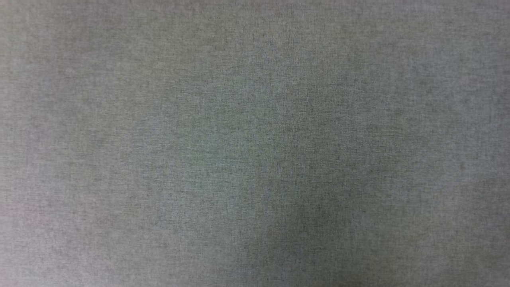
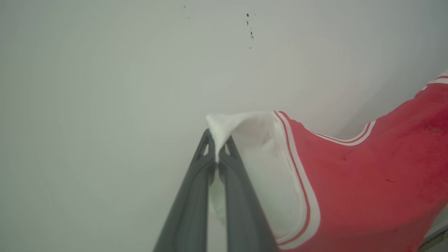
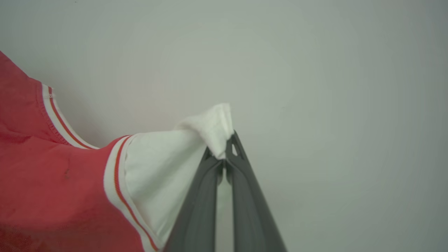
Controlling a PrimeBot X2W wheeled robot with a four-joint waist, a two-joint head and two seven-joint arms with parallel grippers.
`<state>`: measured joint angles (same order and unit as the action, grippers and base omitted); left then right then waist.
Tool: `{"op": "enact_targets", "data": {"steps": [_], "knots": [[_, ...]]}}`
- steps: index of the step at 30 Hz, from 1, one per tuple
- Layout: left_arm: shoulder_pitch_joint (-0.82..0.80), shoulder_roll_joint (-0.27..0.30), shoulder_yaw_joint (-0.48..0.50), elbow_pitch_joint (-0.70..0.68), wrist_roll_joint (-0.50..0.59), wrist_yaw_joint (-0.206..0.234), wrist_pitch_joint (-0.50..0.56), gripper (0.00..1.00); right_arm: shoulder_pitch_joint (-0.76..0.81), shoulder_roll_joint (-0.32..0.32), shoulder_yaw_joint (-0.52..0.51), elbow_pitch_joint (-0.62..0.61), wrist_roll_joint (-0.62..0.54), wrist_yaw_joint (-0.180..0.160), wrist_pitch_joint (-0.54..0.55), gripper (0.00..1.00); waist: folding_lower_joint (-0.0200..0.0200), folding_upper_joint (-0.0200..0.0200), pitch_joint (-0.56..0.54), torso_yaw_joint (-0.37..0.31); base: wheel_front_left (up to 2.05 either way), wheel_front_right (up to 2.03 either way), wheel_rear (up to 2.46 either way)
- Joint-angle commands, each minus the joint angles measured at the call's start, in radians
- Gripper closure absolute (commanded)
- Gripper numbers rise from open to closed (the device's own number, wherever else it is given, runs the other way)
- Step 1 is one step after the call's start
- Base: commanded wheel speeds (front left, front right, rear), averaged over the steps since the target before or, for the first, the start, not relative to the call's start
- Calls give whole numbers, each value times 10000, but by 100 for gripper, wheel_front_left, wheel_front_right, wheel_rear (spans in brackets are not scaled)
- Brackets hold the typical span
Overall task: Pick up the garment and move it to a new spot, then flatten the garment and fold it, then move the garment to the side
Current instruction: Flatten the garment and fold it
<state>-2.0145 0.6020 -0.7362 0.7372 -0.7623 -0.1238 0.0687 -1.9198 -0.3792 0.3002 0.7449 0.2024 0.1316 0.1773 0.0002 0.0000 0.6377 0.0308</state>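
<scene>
In front of a pale plain backdrop (image 2: 105, 87), the red shirt (image 2: 357, 182) is hanging stretched between the left pincer (image 2: 217, 152) and the right pincer (image 3: 224, 155), each pinching a white sleeve (image 3: 161, 171) by its tip, probably spreading the shirt open for laying flat.

Grey woven cloth surface (image 1: 255, 143), faintly shadowed

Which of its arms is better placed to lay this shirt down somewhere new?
Neither leads. The left jaws are shut on one white sleeve, the right jaws on the other sleeve, with the red shirt slung between them. Laying it down probably takes both arms together.
</scene>
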Motion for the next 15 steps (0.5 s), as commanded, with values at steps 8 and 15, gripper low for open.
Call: {"op": "enact_targets", "data": {"steps": [8, 15], "knots": [[1517, 129, -539, 558, -572, -54, -827, 100, 725, 136, 636, 1168, 541, -16, -1032, 100, -2, 0, 28, -83, 0, 0, 0], [3715, 314, -948, 466, -1350, -59, -1808, 100, 2366, 244, 1495, 1695, 1527, -16, -2001, 100, -2, 0, -657, -101, 0, 0, 0]]}}
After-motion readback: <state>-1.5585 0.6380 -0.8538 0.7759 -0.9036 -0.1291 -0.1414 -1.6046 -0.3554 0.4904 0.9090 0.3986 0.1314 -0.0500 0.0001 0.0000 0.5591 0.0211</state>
